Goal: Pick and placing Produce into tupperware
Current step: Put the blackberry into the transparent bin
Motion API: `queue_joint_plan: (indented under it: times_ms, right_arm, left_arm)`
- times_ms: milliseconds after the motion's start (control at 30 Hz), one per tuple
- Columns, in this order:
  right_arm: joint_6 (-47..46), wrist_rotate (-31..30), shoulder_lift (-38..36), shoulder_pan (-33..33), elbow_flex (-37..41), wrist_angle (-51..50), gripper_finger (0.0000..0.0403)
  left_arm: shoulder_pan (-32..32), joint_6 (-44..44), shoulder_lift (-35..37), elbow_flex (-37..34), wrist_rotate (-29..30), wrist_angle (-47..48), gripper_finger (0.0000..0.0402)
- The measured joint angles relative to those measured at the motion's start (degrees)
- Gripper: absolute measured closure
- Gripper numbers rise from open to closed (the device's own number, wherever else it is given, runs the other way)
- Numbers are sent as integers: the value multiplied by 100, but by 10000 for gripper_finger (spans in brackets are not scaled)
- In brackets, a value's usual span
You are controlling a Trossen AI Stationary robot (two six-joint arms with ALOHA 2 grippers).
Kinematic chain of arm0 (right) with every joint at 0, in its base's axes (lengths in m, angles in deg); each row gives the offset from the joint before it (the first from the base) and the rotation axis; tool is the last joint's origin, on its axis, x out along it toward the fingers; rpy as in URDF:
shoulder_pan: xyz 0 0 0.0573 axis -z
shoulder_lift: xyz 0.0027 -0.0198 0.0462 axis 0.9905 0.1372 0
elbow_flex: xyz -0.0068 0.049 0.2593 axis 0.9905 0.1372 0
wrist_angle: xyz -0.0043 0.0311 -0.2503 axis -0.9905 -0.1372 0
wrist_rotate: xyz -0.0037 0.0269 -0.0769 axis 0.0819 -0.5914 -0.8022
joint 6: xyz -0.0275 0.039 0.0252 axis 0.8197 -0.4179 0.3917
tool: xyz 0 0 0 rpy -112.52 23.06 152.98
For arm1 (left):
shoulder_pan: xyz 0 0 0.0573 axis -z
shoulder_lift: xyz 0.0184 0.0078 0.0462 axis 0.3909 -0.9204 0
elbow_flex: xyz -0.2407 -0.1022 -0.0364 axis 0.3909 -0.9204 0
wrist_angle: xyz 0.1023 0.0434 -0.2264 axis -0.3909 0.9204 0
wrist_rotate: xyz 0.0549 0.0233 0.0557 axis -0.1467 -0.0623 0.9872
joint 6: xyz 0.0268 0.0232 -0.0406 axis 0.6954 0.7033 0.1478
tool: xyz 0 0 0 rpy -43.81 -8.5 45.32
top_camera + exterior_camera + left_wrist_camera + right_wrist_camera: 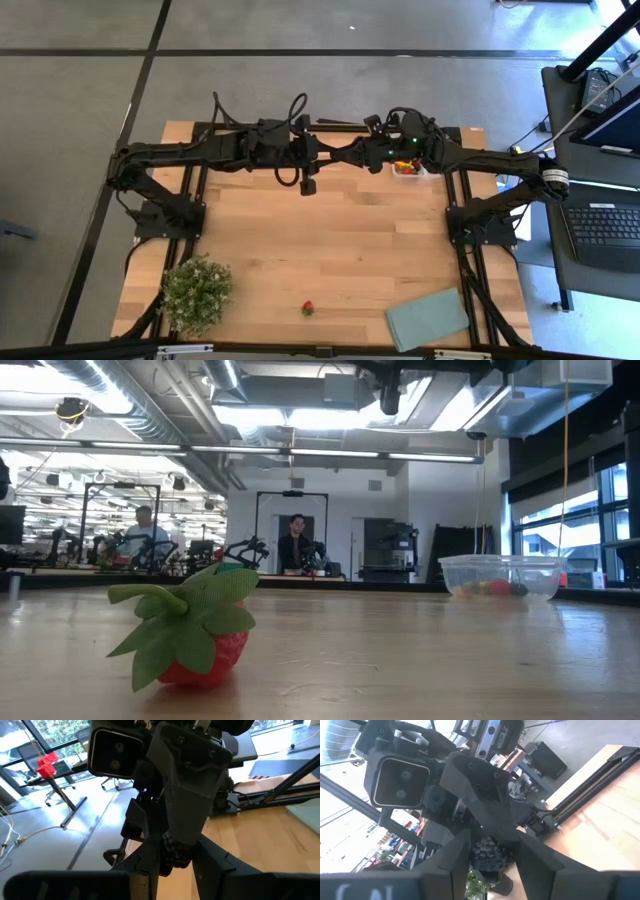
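Up at the back-centre of the table (330, 240), both arms were raised well above the wood, nose to nose. The left gripper (336, 155) and right gripper (357, 153) met just beside the tupperware (406, 169).

L wrist view: a dark berry (176, 854) sat between the L gripper's own two fingers (142, 865), which were closed in on it w/ no gap showing, so the L gripper had it pinched. The R arm's wrist and camera filled the pic right behind.

R wrist view: same berry, w/ the L arm's wrist and camera behind it. Couldn't tell whether the R gripper had hold of the berry or only bracketed it.

The tupperware stood on the table at the back, R side, near the R arm's base. Red, yellow and dark bits of produce (492, 588) lay in its bottom.

One strawberry (307, 308) lay alone near the front edge, approx centre, leafy green cap (190, 610) on, well apart from the tupperware.

At the front-L corner stood a bushy green plant (196, 291). A flat grey-green cloth (428, 318) lay front-R.

Low view, far bkgd: people (296, 542) at benches beyond the table.
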Motion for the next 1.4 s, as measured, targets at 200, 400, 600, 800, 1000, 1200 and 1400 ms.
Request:
queue_joint_plan:
  times_ms: [200,400,600,800,1000,1200,1400]
  right_arm:
    - [3,14,0,2,-2,20,280]
    - [43,51,-2,9,-2,42,285]
    - [62,160,-4,4,-4,47,289]
    - [121,254,-8,53,-6,-65,289]
    - [354,215,-11,305,-6,-567,289]
    - [817,178,-11,742,-8,-1492,289]
    - [1578,-411,-11,1377,-8,-3116,289]
  left_arm:
    - [0,169,0,0,159,-37,320]
    - [-17,154,-7,0,185,-131,288]
    - [1,178,-5,-2,157,-202,250]
    - [133,477,6,-2,251,-180,205]
    - [249,505,33,-4,223,16,124]
    - [242,-228,33,-4,265,892,75]
    - [243,-902,63,-4,249,1952,69]
